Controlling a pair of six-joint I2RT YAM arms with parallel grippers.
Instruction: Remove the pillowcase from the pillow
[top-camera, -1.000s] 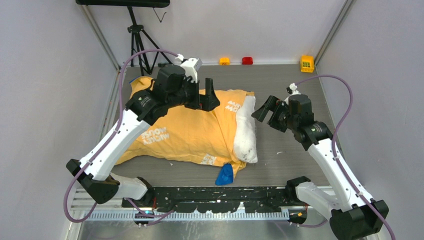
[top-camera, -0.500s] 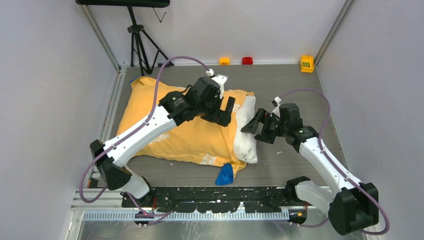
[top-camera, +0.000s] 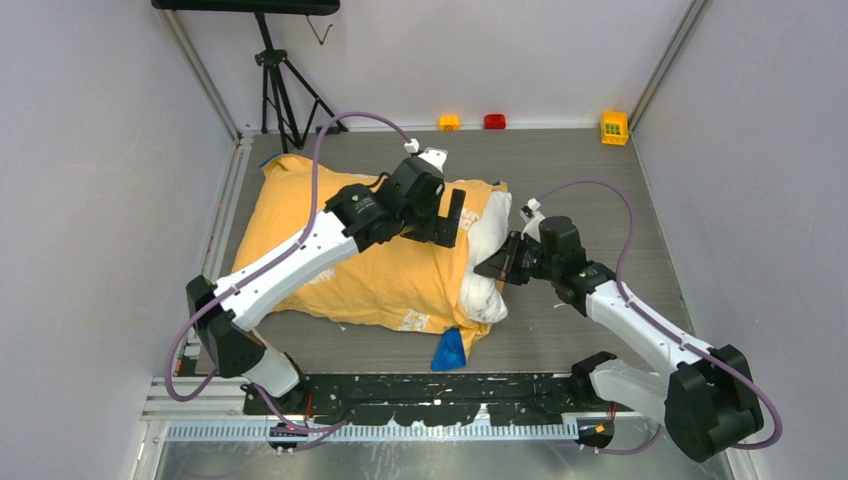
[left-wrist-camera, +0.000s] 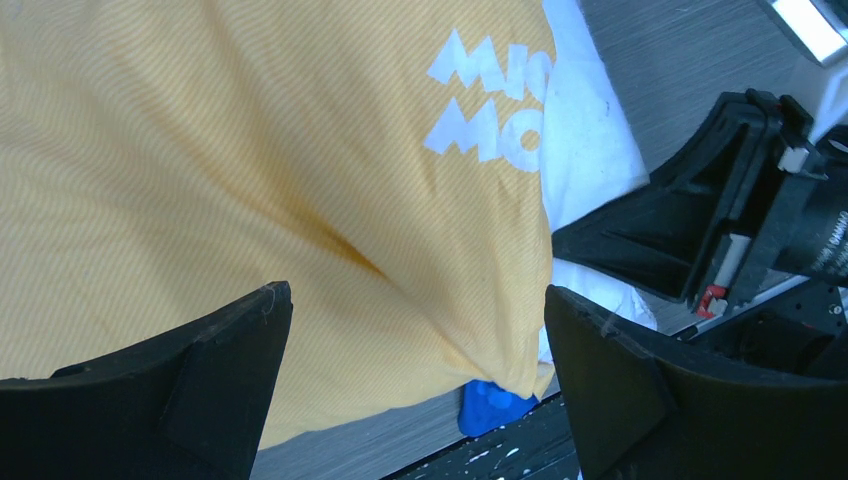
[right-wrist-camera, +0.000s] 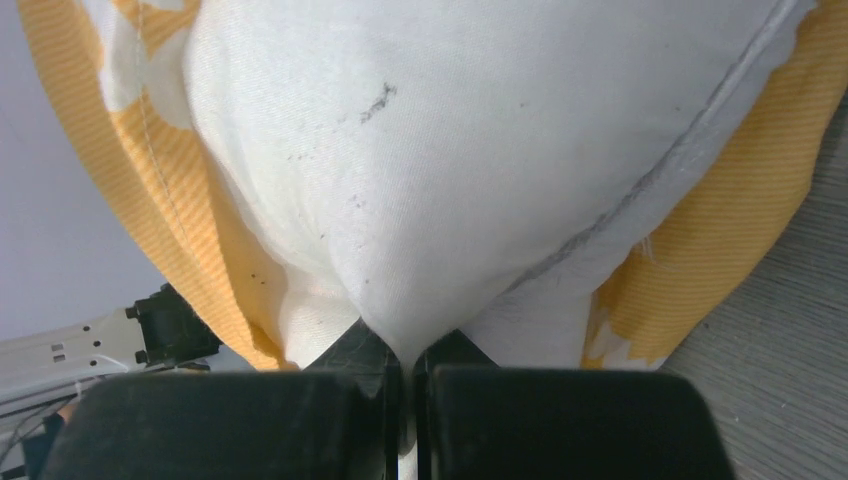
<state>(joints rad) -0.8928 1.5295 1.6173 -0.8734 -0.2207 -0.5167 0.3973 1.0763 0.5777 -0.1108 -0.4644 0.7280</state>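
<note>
The right gripper (top-camera: 497, 268) is clamped tight on the pillow (top-camera: 488, 262). In the right wrist view its two black fingers (right-wrist-camera: 250, 425) meet with only a thin fold of white fabric pinched between them, and the rest of the pillow (right-wrist-camera: 430, 150) bulges out directly ahead of the right gripper (right-wrist-camera: 405, 372). A few small dark specks and a seam line show on that white cloth. The pillowcase (right-wrist-camera: 165, 200) wraps around the pillow on both sides of the fingers, its orange-yellow edge set back from the pinched spot.

The left gripper (top-camera: 450, 222) hangs over the pillowcase (top-camera: 370, 255) with its jaws spread wide and nothing between them. From the left wrist view, the orange-yellow fabric (left-wrist-camera: 250, 170) with white printed letters fills the space below and ahead of the left gripper (left-wrist-camera: 415, 335); whether the fingers (left-wrist-camera: 215, 350) touch the cloth cannot be told. The exposed white end of the pillow (left-wrist-camera: 590, 130) lies just beyond the right-hand finger, next to the black body of the other arm.

A small blue piece (top-camera: 451, 350) pokes out from under the pillowcase on the near side of both grippers. The pillow in its case lies on the grey surface (top-camera: 590, 190), and three small blocks, orange (top-camera: 449, 122), red (top-camera: 494, 121) and yellow (top-camera: 614, 127), sit well beyond the grippers at the far edge.
</note>
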